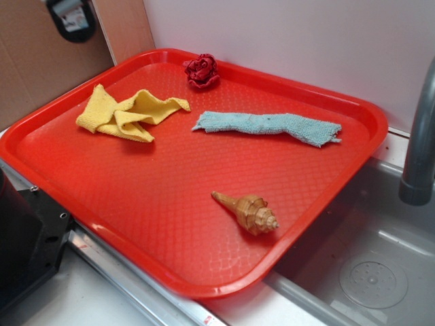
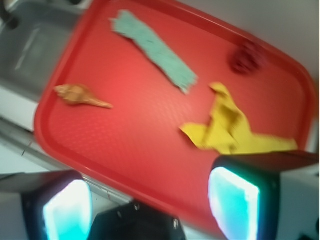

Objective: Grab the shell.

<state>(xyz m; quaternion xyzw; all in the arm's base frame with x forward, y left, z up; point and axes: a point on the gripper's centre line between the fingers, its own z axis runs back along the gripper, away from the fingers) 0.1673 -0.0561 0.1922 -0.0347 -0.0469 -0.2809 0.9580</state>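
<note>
Near tray (image 1: 61, 129) front edge: shell (image 1: 248, 213); wrist view blurred, tool (image 2: 150, 200) cropped.

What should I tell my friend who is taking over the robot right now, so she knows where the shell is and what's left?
Gripper: open, holding nothing, hanging off the tray's near edge, away from the shell.
Shell: lying on its side on the red tray, near the edge by the sink, apart from everything else.
Also on the tray: yellow cloth, blue cloth, dark red cloth rose.
Done: nothing yet.
Left: move over the shell, come down, close on it.
</note>
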